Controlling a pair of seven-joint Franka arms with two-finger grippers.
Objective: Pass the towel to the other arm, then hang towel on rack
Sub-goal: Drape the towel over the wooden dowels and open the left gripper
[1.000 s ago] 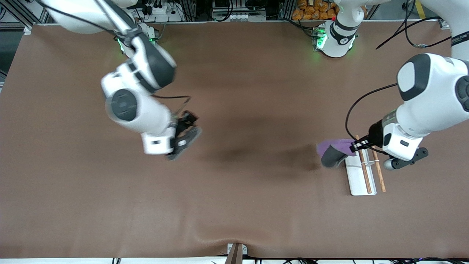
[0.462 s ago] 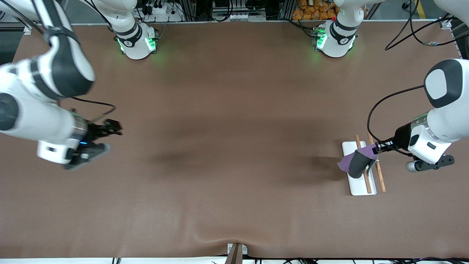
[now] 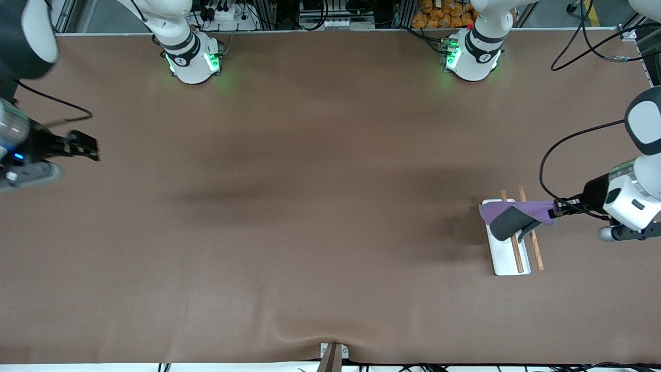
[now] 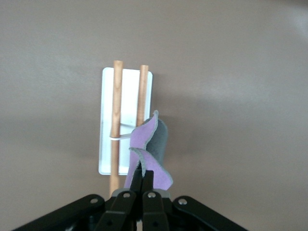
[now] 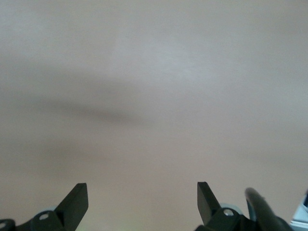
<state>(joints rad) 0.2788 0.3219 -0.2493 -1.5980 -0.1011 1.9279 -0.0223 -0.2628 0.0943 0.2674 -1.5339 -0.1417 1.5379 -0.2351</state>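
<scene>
text: none legible | labels: none legible | numbers: none legible | signs: none

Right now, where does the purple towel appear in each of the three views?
Front view: the towel lies across the rack, held by the left gripper.
Left wrist view: the towel hangs from the shut fingers, over the rack.
Right wrist view: not in it.
Shared landmark: the rack's two wooden rods.

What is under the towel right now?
The towel, held by the left gripper, lies across the rack and its two rods. The rod sections beneath it are hidden.
</scene>
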